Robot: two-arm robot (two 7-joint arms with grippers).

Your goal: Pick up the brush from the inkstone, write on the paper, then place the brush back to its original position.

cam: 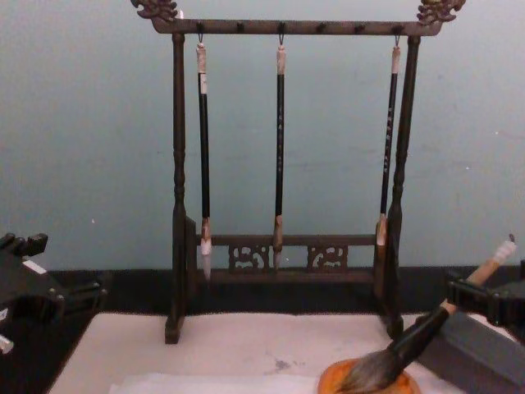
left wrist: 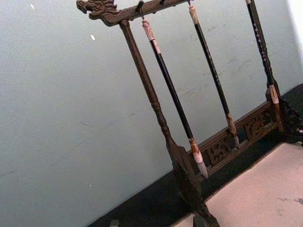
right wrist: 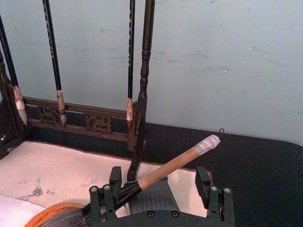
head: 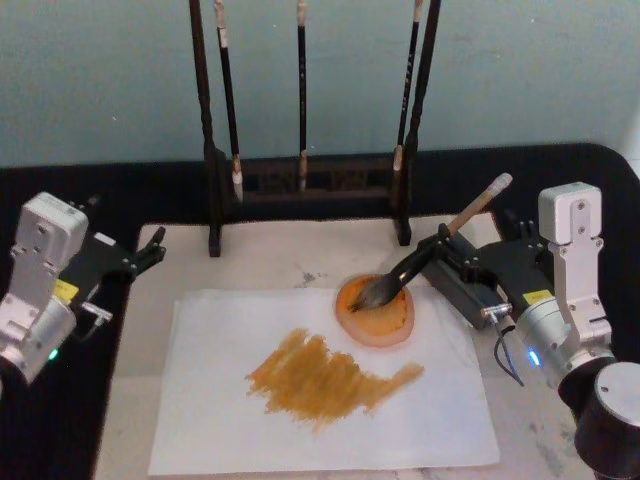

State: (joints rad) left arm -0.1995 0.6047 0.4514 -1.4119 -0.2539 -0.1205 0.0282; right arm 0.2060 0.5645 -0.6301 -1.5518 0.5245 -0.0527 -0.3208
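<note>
The brush (head: 425, 255) lies slanted, its dark tuft in the round orange inkstone (head: 377, 313) and its tan handle propped on a grey block (head: 462, 290). My right gripper (head: 468, 235) is open around the handle; in the right wrist view the handle (right wrist: 168, 168) passes close to one finger (right wrist: 102, 198), the other finger standing well apart. The white paper (head: 215, 400) lies flat in front and carries a broad orange-brown stroke (head: 330, 375). The inkstone overlaps its far right corner. My left gripper (head: 145, 250) rests open at the mat's left edge, away from everything.
A dark wooden brush rack (head: 310, 185) stands behind the mat with three thin black-handled brushes (cam: 279, 148) hanging from it. The pale mat (head: 270, 260) sits on a black table, and a plain wall rises behind.
</note>
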